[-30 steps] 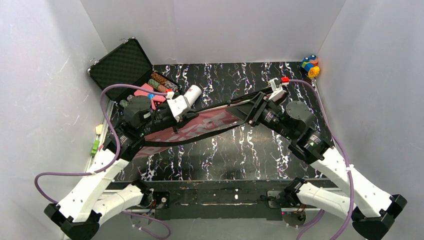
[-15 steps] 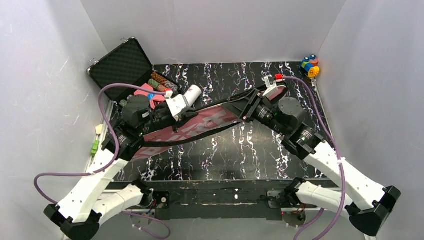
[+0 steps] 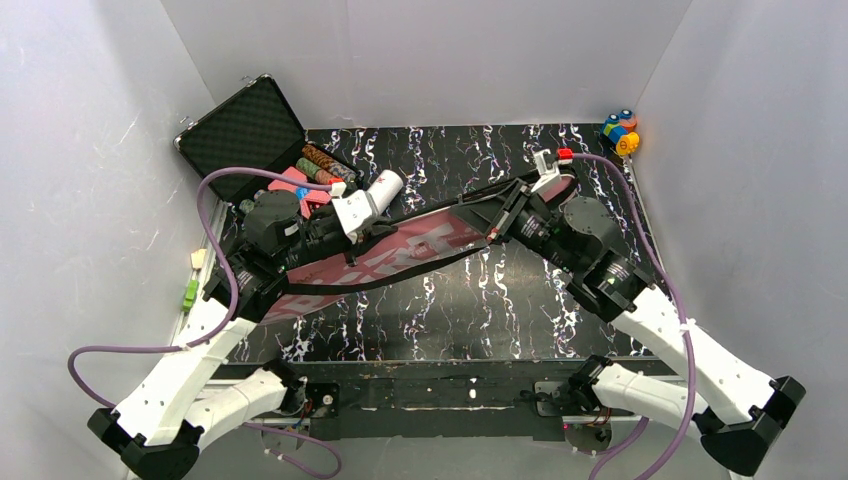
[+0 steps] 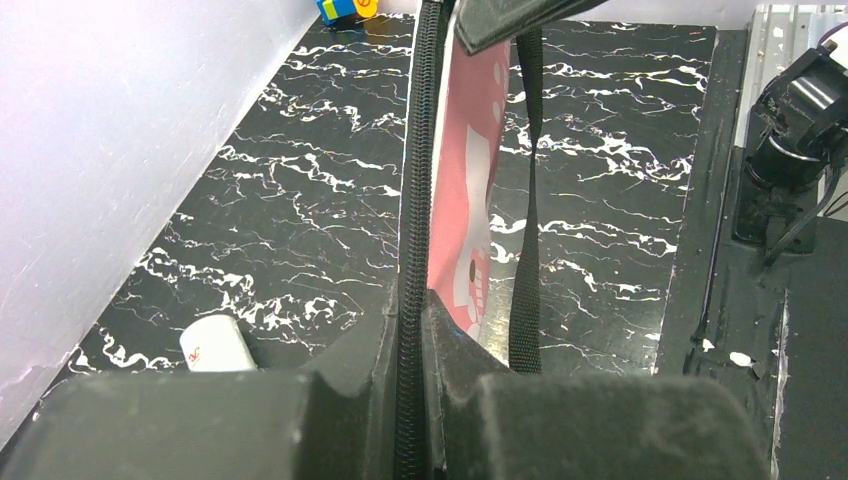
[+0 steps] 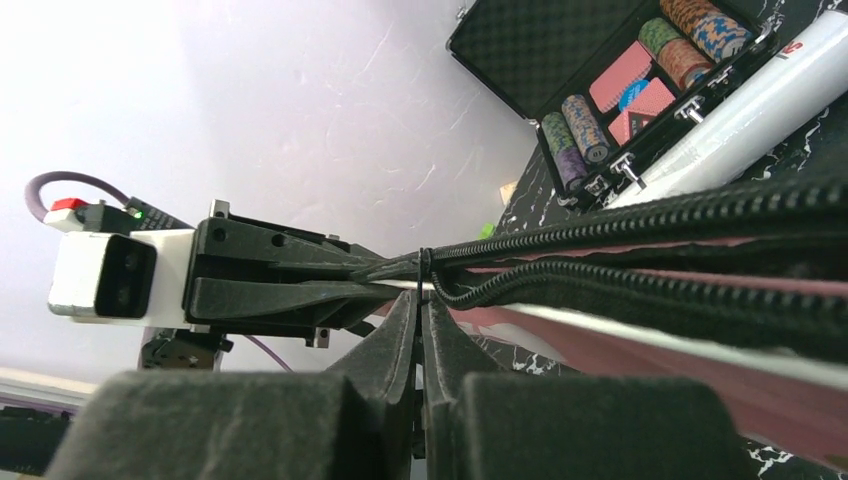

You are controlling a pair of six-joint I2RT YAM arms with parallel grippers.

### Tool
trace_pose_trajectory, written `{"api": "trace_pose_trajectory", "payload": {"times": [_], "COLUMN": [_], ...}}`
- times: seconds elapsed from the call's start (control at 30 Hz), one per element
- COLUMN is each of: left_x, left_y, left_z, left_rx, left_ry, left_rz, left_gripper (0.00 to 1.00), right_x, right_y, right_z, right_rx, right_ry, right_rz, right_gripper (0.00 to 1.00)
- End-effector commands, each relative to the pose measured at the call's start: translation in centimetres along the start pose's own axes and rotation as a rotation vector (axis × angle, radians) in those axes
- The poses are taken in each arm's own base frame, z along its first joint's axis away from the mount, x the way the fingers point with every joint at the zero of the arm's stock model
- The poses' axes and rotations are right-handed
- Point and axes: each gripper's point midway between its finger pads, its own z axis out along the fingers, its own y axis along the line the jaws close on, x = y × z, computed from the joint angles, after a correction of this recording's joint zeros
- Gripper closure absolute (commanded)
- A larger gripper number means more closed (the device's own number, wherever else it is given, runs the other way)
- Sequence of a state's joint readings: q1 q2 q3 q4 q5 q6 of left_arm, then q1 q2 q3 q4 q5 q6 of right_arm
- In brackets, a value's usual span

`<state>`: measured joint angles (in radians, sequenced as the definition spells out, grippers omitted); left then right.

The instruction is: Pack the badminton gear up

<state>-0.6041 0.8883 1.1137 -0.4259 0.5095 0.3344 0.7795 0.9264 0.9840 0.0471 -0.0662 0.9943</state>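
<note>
The pink "SPORT" cover is held above the table, stretched between both grippers, and its black strap sags below it. My left gripper is shut on the cover's black zipper edge; it also shows from above. My right gripper is shut on the thin zipper pull where the two zipper rows meet, near the cover's narrow end. The long white tube lies behind the left gripper, and is also seen in both wrist views.
An open black case of poker chips stands at the back left, beside the tube. A small multicoloured toy sits in the back right corner. White walls close in the black marble table on three sides.
The right gripper's jaws have closed on the zipper pull, and its arm has shifted slightly toward the back. The left gripper has held its grip.
</note>
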Motion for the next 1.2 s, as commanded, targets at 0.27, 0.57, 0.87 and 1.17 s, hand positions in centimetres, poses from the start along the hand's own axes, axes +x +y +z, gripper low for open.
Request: {"api": "trace_pose_trajectory", "payload": {"times": [0.27,0.57,0.87,1.17], "left_x": [-4.5,-4.6,-4.8,-5.1], "left_y": [0.1,0.0,-0.1,-0.2], "left_z": [-1.5,-1.7,-1.9,-2.0], "left_rx": [-0.007,-0.007,-0.001,0.006], "left_ry": [-0.131,-0.131,-0.131,-0.133], "left_rz": [0.1,0.104,0.107,0.107], "left_gripper": [1.0,1.0,1.0,1.0], "right_x": [-2.3,-5.1,-8.6,-11.0], "right_y": [2.1,-0.2,-2.1,-4.5], "right_z": [-2.9,-6.4,-9.7,-11.9], "right_rx": [-0.031,0.113,0.217,0.374], "right_ry": [-0.095,-0.185,-0.243,-0.336], "right_rz": [-0.05,-0.122,-0.168,-0.255], "right_gripper": [0.99,0.99,0.99,0.99]}}
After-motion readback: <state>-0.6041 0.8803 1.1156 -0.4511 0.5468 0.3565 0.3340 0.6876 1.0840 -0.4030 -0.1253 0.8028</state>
